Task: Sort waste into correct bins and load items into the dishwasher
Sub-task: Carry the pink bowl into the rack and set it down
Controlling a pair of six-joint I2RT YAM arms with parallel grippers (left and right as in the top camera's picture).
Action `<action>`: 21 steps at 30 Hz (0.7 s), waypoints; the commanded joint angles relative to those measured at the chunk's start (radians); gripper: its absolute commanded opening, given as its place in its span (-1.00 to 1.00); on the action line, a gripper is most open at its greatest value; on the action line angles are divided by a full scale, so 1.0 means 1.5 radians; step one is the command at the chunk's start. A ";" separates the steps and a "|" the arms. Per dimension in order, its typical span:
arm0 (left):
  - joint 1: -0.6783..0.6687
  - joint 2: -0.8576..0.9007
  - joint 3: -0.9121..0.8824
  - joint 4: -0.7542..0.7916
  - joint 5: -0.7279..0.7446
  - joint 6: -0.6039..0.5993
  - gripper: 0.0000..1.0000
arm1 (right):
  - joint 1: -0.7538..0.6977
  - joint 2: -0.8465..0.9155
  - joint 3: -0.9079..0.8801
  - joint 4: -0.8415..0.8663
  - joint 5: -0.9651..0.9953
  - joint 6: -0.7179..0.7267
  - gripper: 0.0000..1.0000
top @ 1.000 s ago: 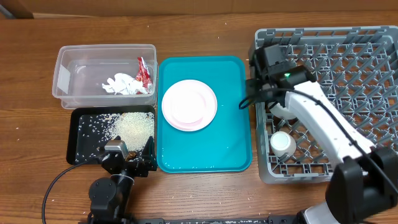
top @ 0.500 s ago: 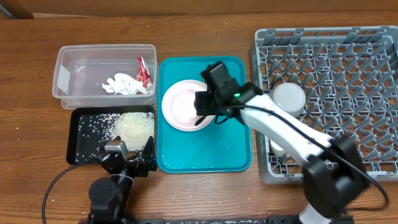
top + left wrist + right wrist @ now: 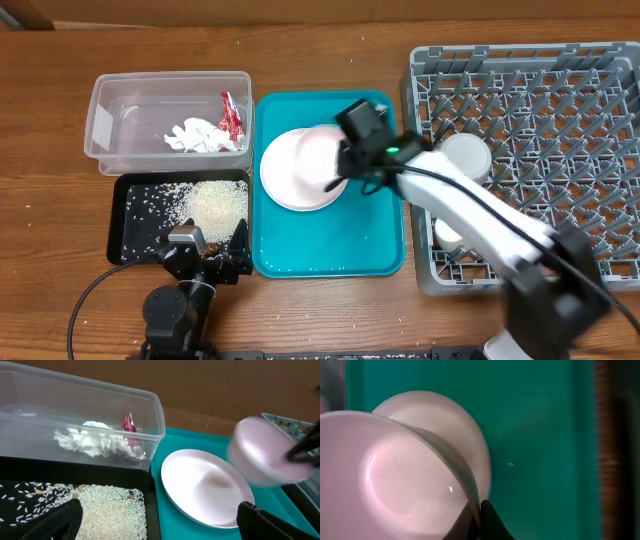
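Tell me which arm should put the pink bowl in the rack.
Right. The right claw grips the pink bowl by the rim, lifted over the plate, close to the grey rack. The left claw sits open by the black tray, across the teal tray from the rack.

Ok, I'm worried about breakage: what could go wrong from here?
1. The right gripper pinches only the rim of the tilted bowl; it could slip and drop onto the plate below.
2. Going into the dish rack, the bowl might knock the white round dish already there.
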 commanded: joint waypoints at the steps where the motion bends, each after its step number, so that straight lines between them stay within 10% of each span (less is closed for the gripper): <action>1: -0.004 -0.008 -0.003 0.001 0.005 0.003 1.00 | -0.032 -0.154 0.005 -0.054 0.321 -0.002 -0.92; 8: -0.004 -0.008 -0.003 0.001 0.005 0.003 1.00 | -0.146 -0.208 0.004 -0.139 0.705 -0.002 -0.92; 21: -0.004 -0.008 -0.003 0.001 0.005 0.003 1.00 | -0.391 -0.050 0.003 -0.170 0.655 -0.002 -0.92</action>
